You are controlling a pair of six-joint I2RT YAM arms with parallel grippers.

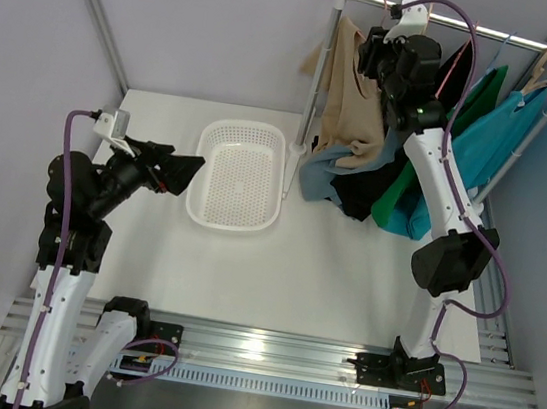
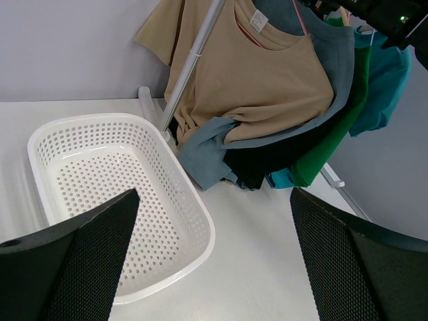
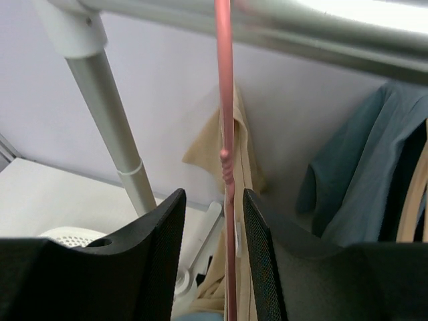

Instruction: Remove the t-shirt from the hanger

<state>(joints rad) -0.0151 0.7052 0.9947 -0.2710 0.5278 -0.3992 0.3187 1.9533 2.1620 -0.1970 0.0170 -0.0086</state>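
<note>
A tan t-shirt (image 1: pixel 354 94) (image 2: pixel 267 73) hangs on a thin pink hanger (image 3: pixel 225 100) at the left end of the clothes rail (image 1: pixel 478 32). My right gripper (image 1: pixel 372 51) (image 3: pixel 214 200) is raised to the rail, its jaws straddling the hanger's wire neck just below the twist. A gap shows on the left side of the wire and a narrower one on the right. The tan fabric (image 3: pixel 242 157) hangs behind the wire. My left gripper (image 1: pixel 192 172) (image 2: pixel 214 200) hovers wide open and holds nothing, high over the table beside the basket.
A white perforated basket (image 1: pixel 209 138) (image 2: pixel 200 224) lies on the table left of the rack post (image 1: pixel 320 80) (image 3: pixel 107 114). Behind the tan shirt hang grey-blue (image 2: pixel 338 60), black (image 1: pixel 358 190), green (image 2: pixel 328 154) and teal (image 1: pixel 495 133) shirts. A wooden hanger (image 1: pixel 544 64) hangs near the rail's right end.
</note>
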